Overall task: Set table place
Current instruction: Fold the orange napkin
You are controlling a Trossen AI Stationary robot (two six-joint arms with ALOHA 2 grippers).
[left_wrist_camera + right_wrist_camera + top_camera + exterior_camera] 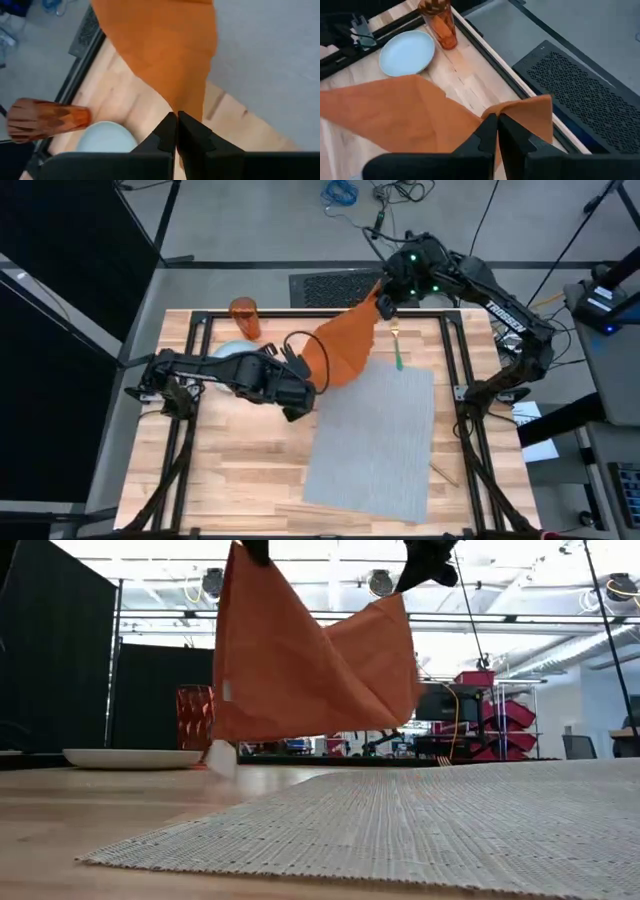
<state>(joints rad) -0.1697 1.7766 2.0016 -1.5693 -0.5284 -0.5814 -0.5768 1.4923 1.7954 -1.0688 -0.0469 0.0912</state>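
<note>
**Napkin stretched in the air between both arms**

Napkin hangs clear of the table, an orange cloth pulled out between two held corners, probably so it can be spread or folded before it goes down by the mat. From the table's centre it sits toward twelve o'clock, sagging over the mat's far left corner. The right gripper has its fingers pressed together on the far corner, at about one o'clock. The left gripper pinches the near corner, jaws closed tight with cloth between them, at about ten o'clock.

The mat lies skewed across the centre and right of the table with nothing on it. The plate and tumbler wait at eleven o'clock, well apart from the mat, likely parked there until their turn. A green-handled fork lies just past the mat's far edge at one o'clock.
</note>
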